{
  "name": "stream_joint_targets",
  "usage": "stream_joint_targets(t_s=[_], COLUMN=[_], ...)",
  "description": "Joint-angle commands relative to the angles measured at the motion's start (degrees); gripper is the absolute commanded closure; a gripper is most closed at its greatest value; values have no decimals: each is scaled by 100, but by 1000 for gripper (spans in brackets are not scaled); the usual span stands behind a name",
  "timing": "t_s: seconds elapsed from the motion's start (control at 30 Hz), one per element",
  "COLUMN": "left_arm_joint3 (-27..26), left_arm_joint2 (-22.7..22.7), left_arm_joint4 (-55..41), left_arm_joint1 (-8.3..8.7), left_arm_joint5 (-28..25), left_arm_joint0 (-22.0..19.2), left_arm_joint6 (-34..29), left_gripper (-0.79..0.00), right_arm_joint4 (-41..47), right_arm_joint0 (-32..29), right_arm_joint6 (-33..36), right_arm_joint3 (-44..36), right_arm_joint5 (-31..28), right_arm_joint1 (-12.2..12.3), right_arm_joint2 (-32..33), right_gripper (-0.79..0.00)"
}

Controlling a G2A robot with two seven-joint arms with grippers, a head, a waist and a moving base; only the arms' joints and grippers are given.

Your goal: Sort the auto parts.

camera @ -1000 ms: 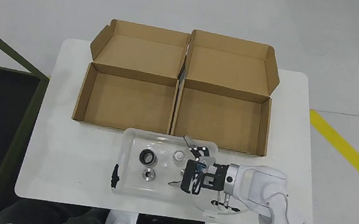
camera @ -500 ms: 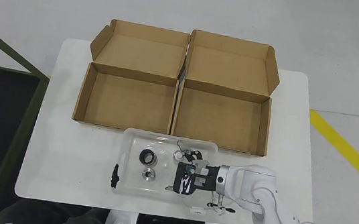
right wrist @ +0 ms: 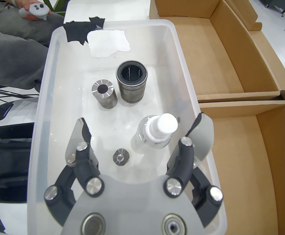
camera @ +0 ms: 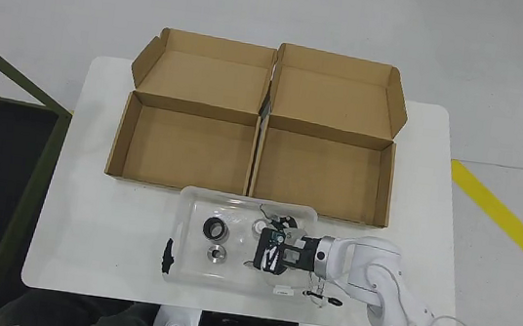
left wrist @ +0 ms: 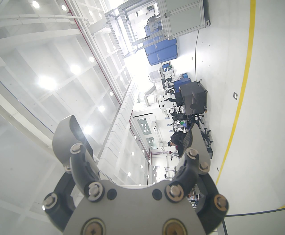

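A clear plastic bin (right wrist: 184, 73) (camera: 182, 252) holds the parts. Standing in it are a dark linear bearing (right wrist: 131, 82) (camera: 213, 228), a smaller steel cylinder (right wrist: 104, 90) (camera: 219, 253), a small steel disc (right wrist: 121, 157) and a white-capped clear part (right wrist: 157, 131) (camera: 260, 228). My right gripper (right wrist: 142, 126) (camera: 266, 251) hangs open over the bin's right half, the white-capped part and the disc between its fingers, touching neither. My left gripper (left wrist: 131, 131) is open, holds nothing and points up at a hall ceiling.
Two open cardboard boxes (camera: 183, 146) (camera: 321, 170) stand side by side behind the bin, both bare inside. Black tape (right wrist: 78, 31) and a white paper scrap (right wrist: 108, 43) stick to the bin's left end wall. White table (camera: 101, 232) lies left of the bin.
My right gripper has come down a little over the bin, staying open.
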Motion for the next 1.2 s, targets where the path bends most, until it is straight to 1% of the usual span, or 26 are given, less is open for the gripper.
stream_joint_targets(t_s=[0.0,0.07,0.2,0.33,0.4,0.47,0.5,0.83,0.97,1.17], left_arm_joint3=[0,0,0,0,0,0,0,0,0,0], left_arm_joint2=[0,0,0,0,0,0,0,0,0,0], left_arm_joint4=[0,0,0,0,0,0,0,0,0,0], left_arm_joint1=[0,0,0,0,0,0,0,0,0,0], left_arm_joint5=[0,0,0,0,0,0,0,0,0,0], left_arm_joint0=[0,0,0,0,0,0,0,0,0,0], left_arm_joint6=[0,0,0,0,0,0,0,0,0,0], left_gripper=[-785,-785,-785,-785,-785,-785,-785,-785,-785,-785], right_arm_joint4=[12,31,0,-78,-97,-100,-98,14,144,181], right_arm_joint0=[37,65,121,185,216,244,254,234,231,240], right_arm_joint6=[62,110,172,176,165,147,131,-198,-431,-565], right_arm_joint3=[26,58,112,165,192,202,190,-179,-366,-632], right_arm_joint5=[28,68,172,277,308,327,330,206,90,57], right_arm_joint1=[4,7,13,14,12,11,12,55,78,117], right_arm_joint2=[-20,-35,-74,-141,-190,-231,-248,-241,-197,-72], right_gripper=[-576,-502,-388,-320,-228,-34,0,0,0,0])
